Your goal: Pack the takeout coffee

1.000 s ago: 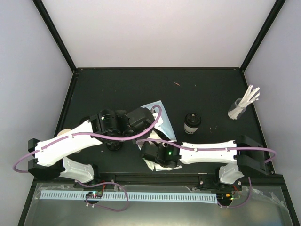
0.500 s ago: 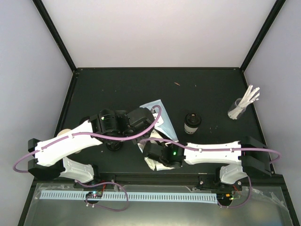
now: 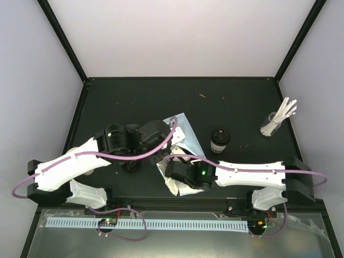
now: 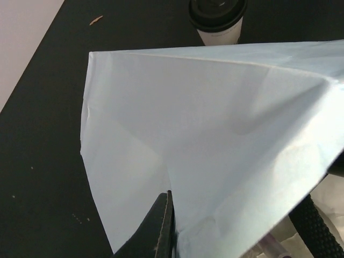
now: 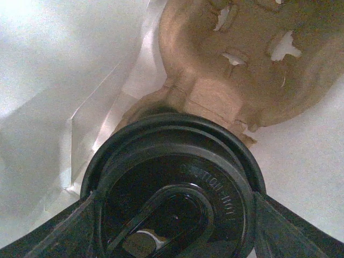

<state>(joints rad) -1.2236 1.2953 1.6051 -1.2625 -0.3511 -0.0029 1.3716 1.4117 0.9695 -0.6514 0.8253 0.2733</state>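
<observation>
A light-blue paper bag point(image 4: 215, 134) lies on the black table, and my left gripper point(image 4: 171, 196) is shut on its upper edge, holding the mouth up. In the top view the left gripper point(image 3: 167, 130) sits at the bag point(image 3: 180, 122). My right gripper point(image 5: 174, 215) is inside the bag, shut on a coffee cup by its black lid point(image 5: 172, 188). The lid fills the space between both fingers point(image 5: 70, 231). Just beyond it lies the brown pulp carrier point(image 5: 242, 64). A second cream cup with a black lid point(image 3: 220, 141) stands upright on the table to the right of the bag, also seen from the left wrist point(image 4: 217, 19).
A clear glass of white sticks point(image 3: 275, 121) stands at the far right. A dark round thing point(image 3: 130, 167) sits partly under the left arm. The bag's pale walls point(image 5: 64, 80) close in around the right gripper. Black frame posts rise at the table's back corners.
The right arm has moved slightly rightward, its cup still in the bag. The left arm has shifted slightly left and back, still holding the bag's edge.
</observation>
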